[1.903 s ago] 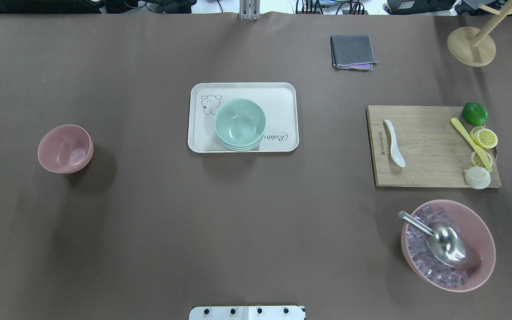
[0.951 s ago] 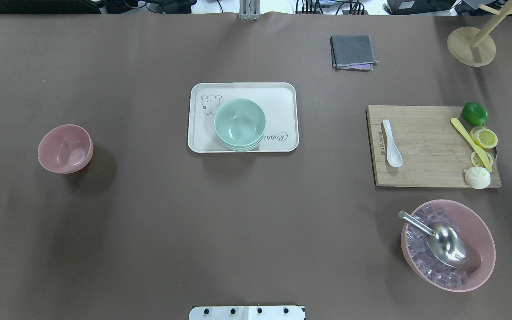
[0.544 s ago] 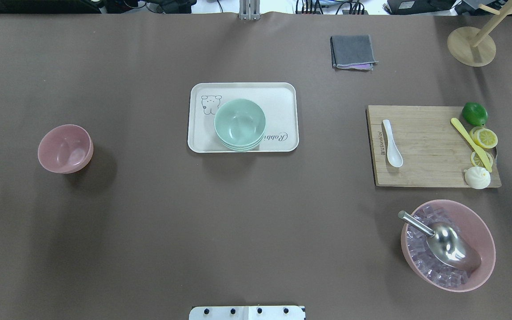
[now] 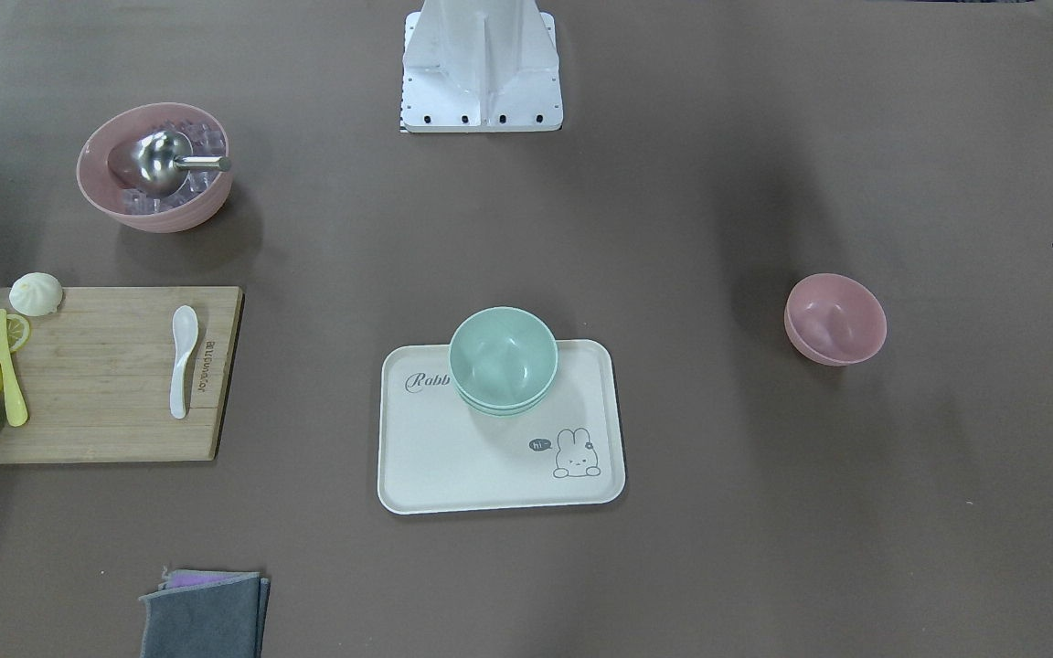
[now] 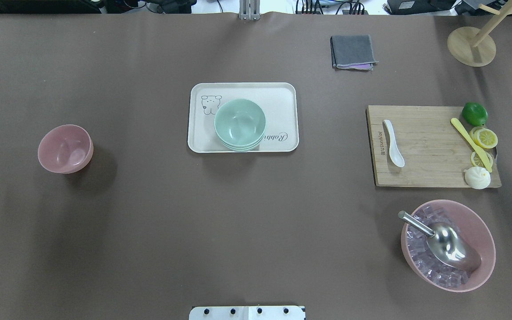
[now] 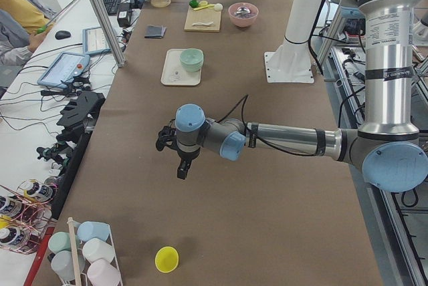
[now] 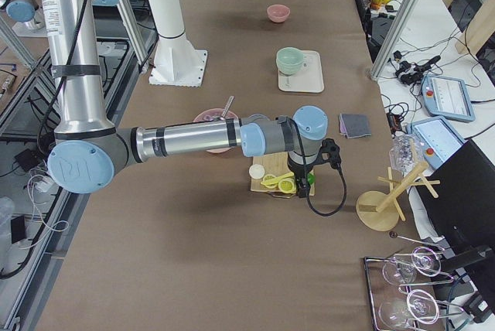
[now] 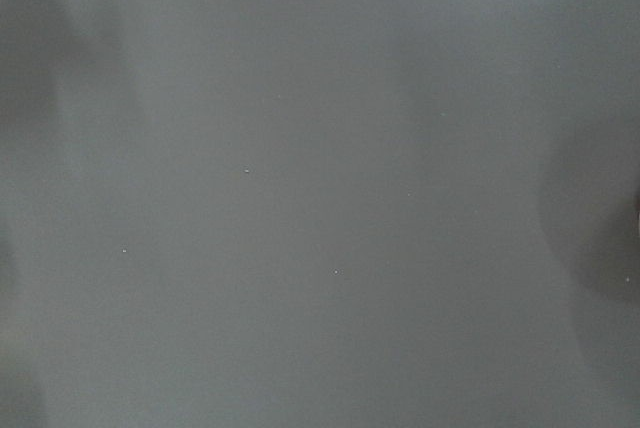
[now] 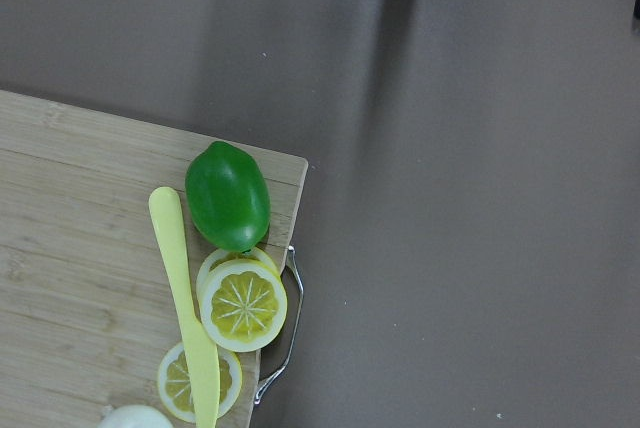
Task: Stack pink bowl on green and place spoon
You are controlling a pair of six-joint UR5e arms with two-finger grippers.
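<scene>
A small pink bowl stands alone on the table's left part; it also shows in the front view. Stacked green bowls stand on a cream tray at the middle. A white spoon lies on a wooden cutting board at the right. My left gripper hangs over bare table beyond the pink bowl; I cannot tell whether it is open. My right gripper hangs over the board's outer edge by the lime; I cannot tell its state either.
A large pink bowl with ice and a metal scoop stands near the board. A lime, lemon slices, a yellow knife and a bun lie on the board. A grey cloth and a wooden stand are at the far side.
</scene>
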